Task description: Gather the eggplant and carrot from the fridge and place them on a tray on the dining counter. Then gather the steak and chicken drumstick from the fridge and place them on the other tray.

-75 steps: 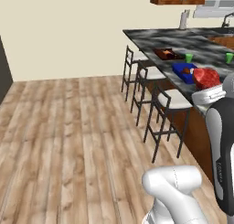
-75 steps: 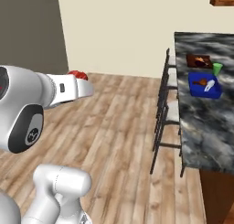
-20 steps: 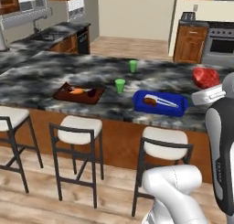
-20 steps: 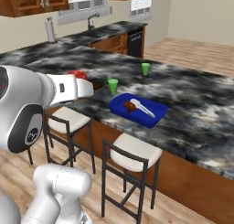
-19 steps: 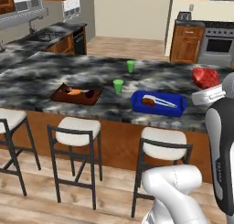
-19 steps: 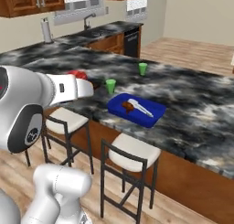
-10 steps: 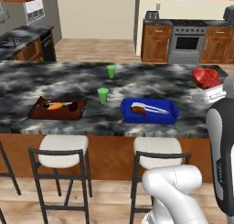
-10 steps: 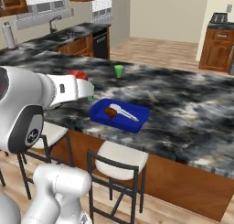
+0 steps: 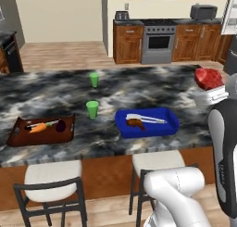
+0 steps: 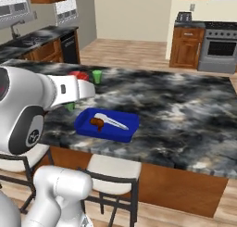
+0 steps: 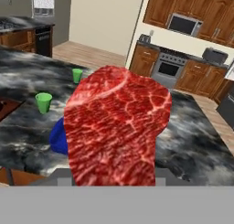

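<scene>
My gripper (image 9: pixel 213 85) is shut on the steak (image 9: pixel 208 77), a marbled red slab that hides the fingertips in the hand view (image 11: pixel 116 127). It hangs in front of the dining counter (image 9: pixel 115 89), right of the other tray (image 9: pixel 172 124), which is bright blue. The chicken drumstick (image 9: pixel 134 122) lies in that blue tray, also seen in the right base view (image 10: pixel 96 121). At the counter's left stands the brown wooden tray (image 9: pixel 14 134) with the carrot (image 9: pixel 39 127) and the eggplant (image 9: pixel 60 126) in it. The fridge is partly in view.
Two green cups (image 9: pixel 92 109) (image 9: pixel 94 79) stand on the counter between the trays. White-seated stools (image 9: pixel 51 177) (image 9: pixel 157 160) line the counter's near side. Wood cabinets and a stove (image 9: pixel 159 41) run along the far wall.
The base has moved, so the whole counter scene has slid left and grown nearer in both base views. The steak stays in the gripper as before.
</scene>
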